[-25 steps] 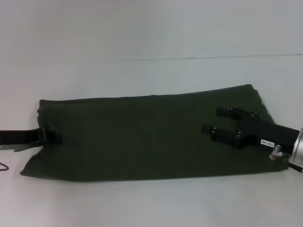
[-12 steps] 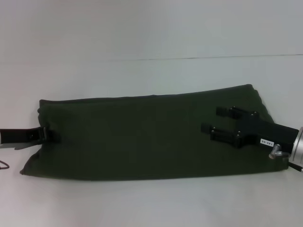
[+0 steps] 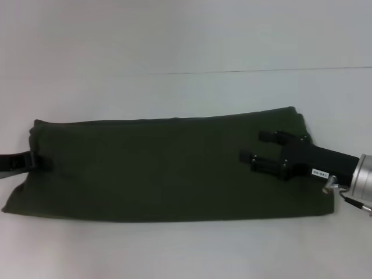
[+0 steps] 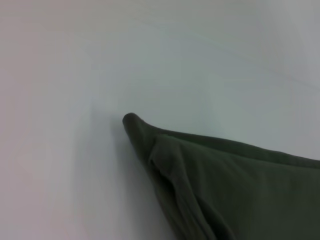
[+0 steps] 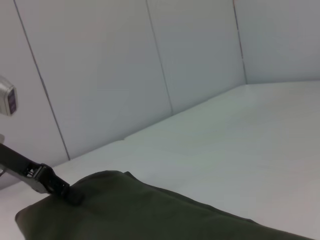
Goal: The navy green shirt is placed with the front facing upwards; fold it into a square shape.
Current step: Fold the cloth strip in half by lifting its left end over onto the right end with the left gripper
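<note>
1. The navy green shirt (image 3: 163, 168) lies on the white counter (image 3: 174, 46) as a long, narrow band folded lengthwise, running from the robot's left side to its right, with its long edges tilted slightly.
2. There is broad bare counter behind the shirt, up to a thin seam line, and a narrower strip in front of it. At its left end the band reaches close to the edge of the head view.
3. The cloth looks soft and matte, a plain dark olive with no print showing. Its near edge is straight and its corners are fairly sharp.
4. The left claw (image 3: 36, 161) is clenched on the shirt's left end, at mid height of that short edge.
5. The right claw (image 3: 256, 146) sits over the right end of the shirt, its two black fingers (image 3: 264, 165) spread apart and held above the fabric, grasping nothing.
6. The left wrist view shows the layered, rolled corner of the shirt (image 4: 200, 180), which the head view flattens out.
7. The right wrist view shows the left claw (image 5: 65, 191) far off, nipping the shirt's (image 5: 150, 215) end, with pale panelled walls (image 5: 125, 65) behind it.
</note>
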Robot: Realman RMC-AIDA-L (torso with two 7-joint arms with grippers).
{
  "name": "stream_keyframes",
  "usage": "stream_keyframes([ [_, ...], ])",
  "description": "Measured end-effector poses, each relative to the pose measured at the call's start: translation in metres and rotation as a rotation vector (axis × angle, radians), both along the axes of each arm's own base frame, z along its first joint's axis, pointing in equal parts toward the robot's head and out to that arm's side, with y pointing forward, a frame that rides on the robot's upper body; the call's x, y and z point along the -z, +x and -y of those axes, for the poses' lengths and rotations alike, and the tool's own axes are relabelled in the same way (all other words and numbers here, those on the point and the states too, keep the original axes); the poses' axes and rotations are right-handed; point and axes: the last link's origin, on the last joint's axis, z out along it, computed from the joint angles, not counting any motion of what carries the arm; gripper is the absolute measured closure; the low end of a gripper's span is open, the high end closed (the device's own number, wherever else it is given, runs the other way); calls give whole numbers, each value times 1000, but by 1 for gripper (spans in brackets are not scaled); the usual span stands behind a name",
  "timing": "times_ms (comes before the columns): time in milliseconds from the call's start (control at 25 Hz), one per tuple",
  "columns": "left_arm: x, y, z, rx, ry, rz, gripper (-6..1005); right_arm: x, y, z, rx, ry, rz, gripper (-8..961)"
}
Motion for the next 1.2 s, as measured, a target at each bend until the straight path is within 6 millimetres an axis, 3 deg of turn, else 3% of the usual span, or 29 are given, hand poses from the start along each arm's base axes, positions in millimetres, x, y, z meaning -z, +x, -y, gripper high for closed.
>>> stream_keyframes([
  [400, -12, 5, 0, 36, -6, -14, 912, 19, -18, -7, -47, -39, -2, 128],
  [760, -5, 40, -6, 141, -19, 81, 910, 39, -29, -10, -81, -74, 52, 127],
  [1200, -15, 77, -6, 298, 23, 306, 908, 70, -42, -10, -114, -98, 119, 128],
])
